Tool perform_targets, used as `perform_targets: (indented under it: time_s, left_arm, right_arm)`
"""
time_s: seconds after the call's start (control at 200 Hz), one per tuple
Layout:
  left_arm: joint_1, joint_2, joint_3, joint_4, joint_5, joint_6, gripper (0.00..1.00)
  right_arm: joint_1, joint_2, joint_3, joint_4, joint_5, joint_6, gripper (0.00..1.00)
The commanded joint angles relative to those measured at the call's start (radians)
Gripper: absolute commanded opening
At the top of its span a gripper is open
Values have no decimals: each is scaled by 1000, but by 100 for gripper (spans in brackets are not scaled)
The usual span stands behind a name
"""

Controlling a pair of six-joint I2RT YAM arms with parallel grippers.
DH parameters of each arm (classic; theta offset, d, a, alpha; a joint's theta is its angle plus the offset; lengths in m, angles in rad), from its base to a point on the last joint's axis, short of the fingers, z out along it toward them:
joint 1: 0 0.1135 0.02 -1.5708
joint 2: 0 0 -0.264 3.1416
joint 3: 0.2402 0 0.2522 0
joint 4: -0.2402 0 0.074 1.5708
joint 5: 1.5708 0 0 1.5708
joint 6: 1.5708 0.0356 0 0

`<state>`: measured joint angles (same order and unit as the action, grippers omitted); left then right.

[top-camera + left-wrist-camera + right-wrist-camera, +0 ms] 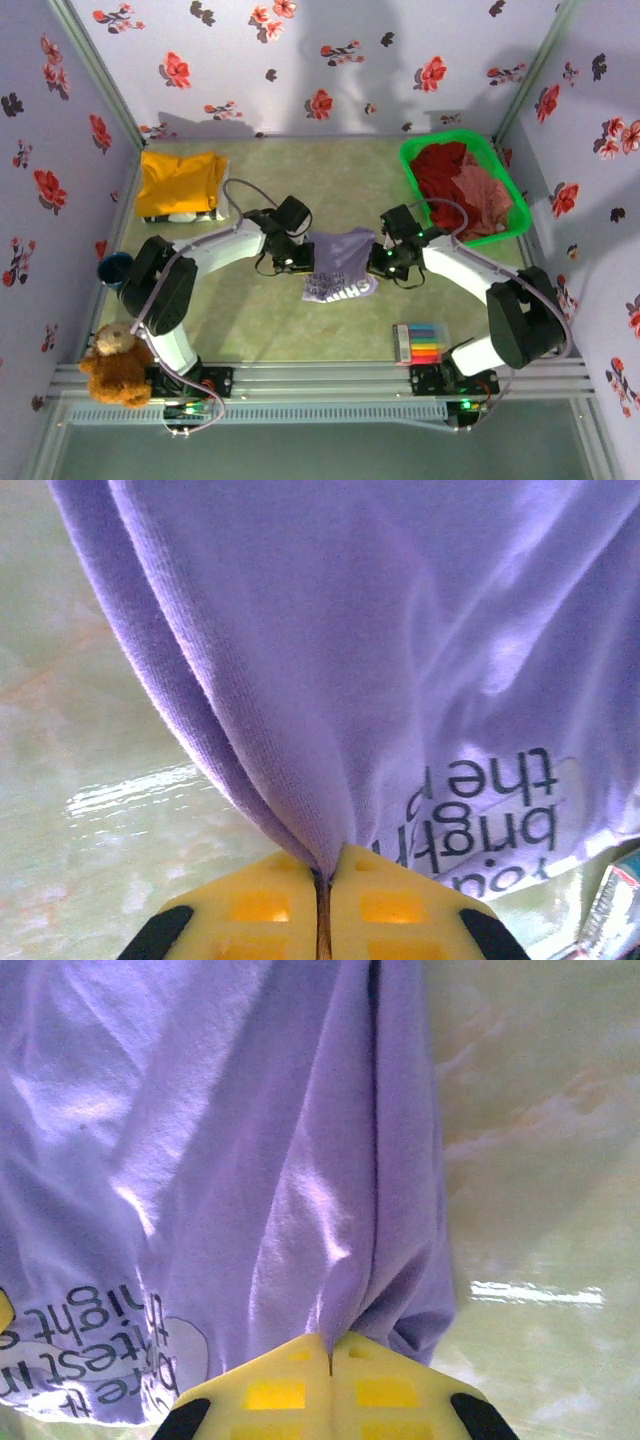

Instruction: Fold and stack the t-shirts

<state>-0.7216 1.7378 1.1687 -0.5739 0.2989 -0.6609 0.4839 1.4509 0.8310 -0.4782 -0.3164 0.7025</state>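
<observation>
Above the pale green bench (250,320), a soft lavender-purple cloth t-shirt (338,262) hangs between the hands. The left hand (322,872) and right hand (330,1345) each pinch an edge, the cloth spreading just ahead of their fingertips.

The lavender t-shirt (400,630) ran off the top edge in both wrist views, and folds swallowed part of its lettering (490,825). In the left wrist view, a corner object (615,910) was cut off and too blurred to name.

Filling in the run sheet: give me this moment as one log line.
left gripper: shut on purple t-shirt | right gripper: shut on purple t-shirt | yellow t-shirt: folded, far left
</observation>
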Motion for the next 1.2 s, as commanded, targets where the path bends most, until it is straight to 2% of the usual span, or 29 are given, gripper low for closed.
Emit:
perform_targets:
  time_s: [0.0, 0.18, 0.395, 0.5, 0.59, 0.68, 0.745, 0.83, 0.865, 0.94, 1.11, 1.195]
  left_arm:
    - [6, -40, -36, 80, 67, -53, 3]
    - [11, -28, -188, 370, 193, -164, 1]
    - [22, 8, -378, 695, 221, -297, 0]
    - [25, 42, -435, 785, 218, -322, 0]
    - [23, 53, -437, 742, 192, -296, 0]
    - [16, 19, -409, 590, 103, -229, 0]
    - [10, -9, -366, 448, 23, -170, 15]
    - [11, -45, -336, 334, -56, -138, 26]
    - [11, -57, -333, 309, -75, -134, 28]
    - [21, -70, -337, 303, -69, -134, 28]
    - [21, -125, -314, 262, -56, -121, 30]
    - [23, -168, -287, 216, -68, -104, 36]
  right_arm:
    - [-19, -21, -63, 102, -75, 53, 2]
    - [-86, -35, -206, 292, -171, 134, 1]
    - [-129, -30, -328, 432, -204, 178, 1]
    - [-131, 23, -336, 450, -201, 160, 1]
    - [-131, 87, -315, 419, -182, 122, 1]
    - [-121, 106, -269, 293, -84, 75, 3]
    - [-110, 78, -253, 249, -37, 65, 4]
    - [-110, 47, -247, 214, -11, 66, 7]
    - [-110, 43, -245, 208, -8, 65, 11]
    - [-110, 34, -242, 191, -9, 62, 26]
    - [-103, -105, -213, 72, 21, 48, 39]
    - [-103, -193, -177, -20, 53, 31, 44]
